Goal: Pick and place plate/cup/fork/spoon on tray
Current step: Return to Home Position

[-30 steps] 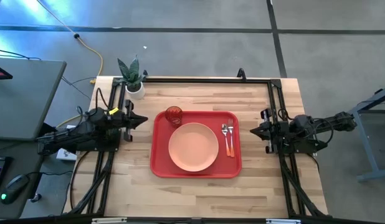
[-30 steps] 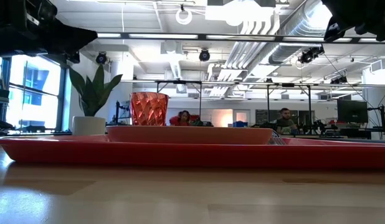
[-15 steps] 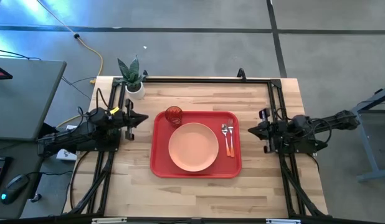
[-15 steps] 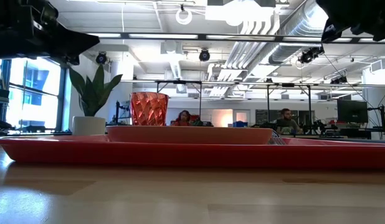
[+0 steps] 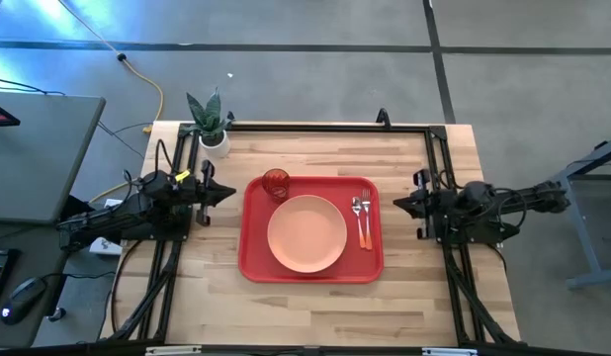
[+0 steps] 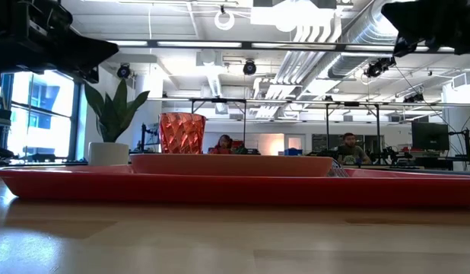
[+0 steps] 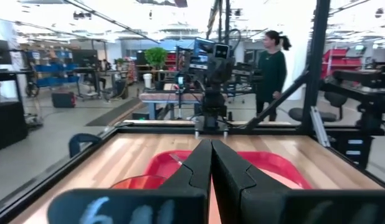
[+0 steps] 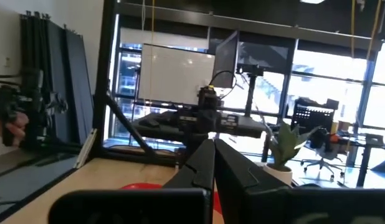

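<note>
The red tray lies at the table's middle. On it rest the salmon-pink plate, the red-orange cup standing at its far left corner, and the fork and spoon side by side at its right. The low view shows the tray, the plate and the cup. My left gripper is shut and empty, above the table left of the tray. My right gripper is shut and empty, right of the tray.
A white pot with a green plant stands at the table's far left corner. Black frame rails run along the table's far, left and right sides. Bare wood lies near the front edge.
</note>
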